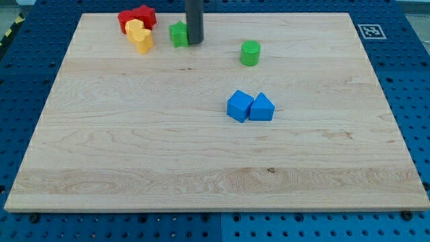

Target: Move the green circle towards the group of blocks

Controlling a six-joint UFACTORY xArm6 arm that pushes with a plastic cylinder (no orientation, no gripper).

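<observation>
In the camera view, the green circle (250, 52) was seen standing alone near the view's top, well apart from the red, yellow and green blocks (142, 28) grouped at upper left. No pincer was fitted; my tip (195, 43) was placed just beside the green block (178, 33), so the push was judged not yet begun. A move round to the circle's right side was called for next.

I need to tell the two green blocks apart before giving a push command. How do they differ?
The green circle is a round cylinder, standing alone toward the view's right; the green block by the rod looks angular, its exact shape partly hidden. My tip sits right against that angular block's right side, well apart from the green circle. The angular one lies nearer the red star and the yellow blocks. Both share the same bright green.
</observation>
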